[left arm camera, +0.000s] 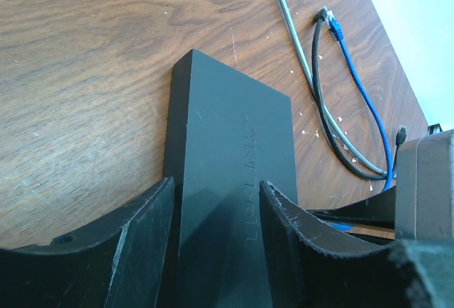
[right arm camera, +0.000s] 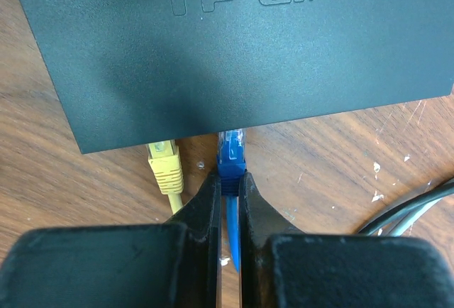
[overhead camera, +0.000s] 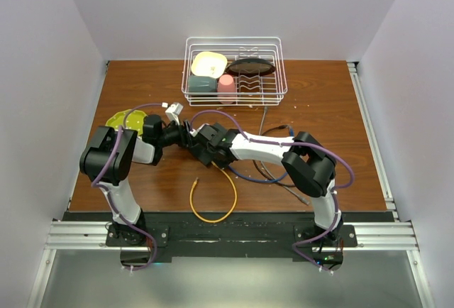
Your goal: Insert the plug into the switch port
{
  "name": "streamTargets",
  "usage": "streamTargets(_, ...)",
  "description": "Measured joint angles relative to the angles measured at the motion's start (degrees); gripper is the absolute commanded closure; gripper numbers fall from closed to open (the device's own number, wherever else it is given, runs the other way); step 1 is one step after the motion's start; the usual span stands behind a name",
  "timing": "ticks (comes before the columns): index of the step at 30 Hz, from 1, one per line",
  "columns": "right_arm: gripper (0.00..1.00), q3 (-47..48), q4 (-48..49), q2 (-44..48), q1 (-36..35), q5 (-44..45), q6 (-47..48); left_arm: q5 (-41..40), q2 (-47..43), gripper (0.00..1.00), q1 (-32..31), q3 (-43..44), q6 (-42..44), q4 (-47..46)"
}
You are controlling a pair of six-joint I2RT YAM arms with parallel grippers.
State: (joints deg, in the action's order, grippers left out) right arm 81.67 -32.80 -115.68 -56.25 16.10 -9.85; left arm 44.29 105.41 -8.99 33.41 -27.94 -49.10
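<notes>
Right gripper (right arm camera: 228,180) pinches blue plug (right arm camera: 231,152), tip at switch (right arm camera: 234,52) edge beside seated yellow plug (right arm camera: 164,166); left gripper (left arm camera: 216,187) straddles switch, part open

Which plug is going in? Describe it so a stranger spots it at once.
Find the dark grey box on the wooden table. In the right wrist view, two plugs sit at the box edge facing the camera. Yours is the blue plug, pinched in the jaws of the right gripper; the yellow plug beside it is unheld.
</notes>
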Motion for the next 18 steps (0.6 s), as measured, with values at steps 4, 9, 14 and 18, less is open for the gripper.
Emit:
streamTargets(4, 1.00, 0.11, -0.13, -0.04, 0.00, -0.09, -0.02, 0.00, 0.17, 0.46, 0.00, 0.00, 0.00, -0.20)
streamTargets(9, 1.00, 0.66, -0.46, -0.35, 0.00, -0.33, -0.04, 0.00, 0.68, 0.45, 0.00, 0.00, -0.02, -1.07)
streamTargets(14, 1.00, 0.74, -0.59, -0.42, 0.00, -0.59, -0.04, -0.02, 0.72, 0.42, 0.00, 0.00, -0.46, -1.27)
streamTargets(18, 1.00, 0.94, -0.63, -0.52, 0.00, -0.96, -0.04, 0.04, 0.76, 0.39, 0.00, 0.00, -1.07, -1.64)
